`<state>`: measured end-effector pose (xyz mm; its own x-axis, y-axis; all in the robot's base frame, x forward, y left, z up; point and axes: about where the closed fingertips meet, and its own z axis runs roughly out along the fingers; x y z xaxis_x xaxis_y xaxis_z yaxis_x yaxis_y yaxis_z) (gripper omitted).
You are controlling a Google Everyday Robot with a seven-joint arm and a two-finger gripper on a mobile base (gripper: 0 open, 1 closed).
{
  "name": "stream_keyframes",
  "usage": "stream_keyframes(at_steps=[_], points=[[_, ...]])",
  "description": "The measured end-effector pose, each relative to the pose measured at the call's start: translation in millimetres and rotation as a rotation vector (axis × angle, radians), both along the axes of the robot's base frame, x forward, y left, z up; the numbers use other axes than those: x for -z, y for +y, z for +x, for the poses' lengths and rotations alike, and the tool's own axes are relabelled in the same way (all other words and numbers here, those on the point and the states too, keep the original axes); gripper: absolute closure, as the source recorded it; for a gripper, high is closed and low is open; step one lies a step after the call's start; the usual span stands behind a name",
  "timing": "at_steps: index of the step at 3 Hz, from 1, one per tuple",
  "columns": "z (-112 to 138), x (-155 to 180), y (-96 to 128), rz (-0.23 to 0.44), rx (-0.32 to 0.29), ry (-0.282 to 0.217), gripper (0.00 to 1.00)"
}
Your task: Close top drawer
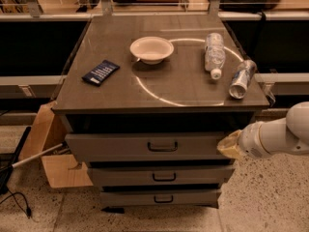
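The top drawer (pixel 145 146) is the widest grey drawer, just under the cabinet's top, with a small black centre handle (pixel 162 146). It stands pulled out a little, with a dark gap above its front. My gripper (pixel 228 147) is at the end of the white arm coming in from the right. Its yellowish tip rests at the right end of the top drawer's front.
Two narrower grey drawers (pixel 161 176) sit below. On the cabinet top (pixel 174 81) are a white bowl (pixel 151 49), a dark blue packet (pixel 100 72), a lying plastic bottle (pixel 214 54) and a lying can (pixel 241 78). A cardboard box (pixel 46 151) stands at the left.
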<state>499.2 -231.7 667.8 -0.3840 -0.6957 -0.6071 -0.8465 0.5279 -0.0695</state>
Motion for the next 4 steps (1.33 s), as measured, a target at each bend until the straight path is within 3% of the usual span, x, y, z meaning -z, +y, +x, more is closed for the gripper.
stream_keyframes(at_steps=[3, 4], points=[[0.0, 0.0, 0.1, 0.000, 0.000, 0.000, 0.14], [0.0, 0.0, 0.1, 0.000, 0.000, 0.000, 0.00]])
